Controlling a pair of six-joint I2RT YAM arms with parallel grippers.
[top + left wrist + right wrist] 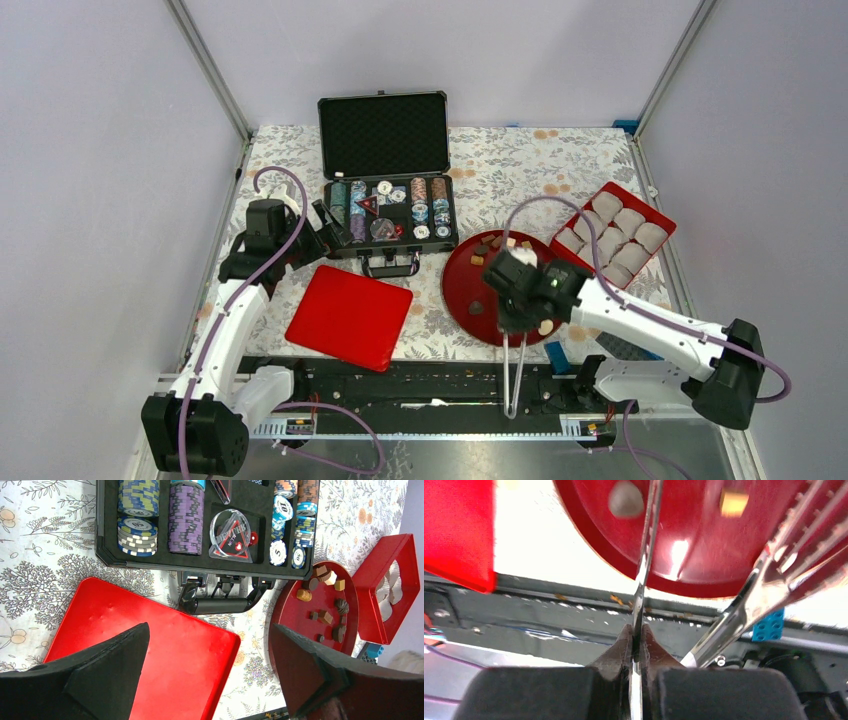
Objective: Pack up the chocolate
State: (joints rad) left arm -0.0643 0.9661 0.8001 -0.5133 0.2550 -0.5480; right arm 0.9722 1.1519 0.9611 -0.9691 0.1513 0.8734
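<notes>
Left gripper [209, 629] spread wide, right gripper [638, 632] clamped

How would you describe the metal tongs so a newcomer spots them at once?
Find the round red plate right of the poker-chip case. At its near edge, the right gripper holds the tongs. They are the only shiny metal tool, two slim arms.

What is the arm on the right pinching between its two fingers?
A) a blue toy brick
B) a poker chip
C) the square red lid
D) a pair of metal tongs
D: in the wrist view the right gripper is shut on one thin leg of the metal tongs, whose other leg splays off to the side.
</notes>
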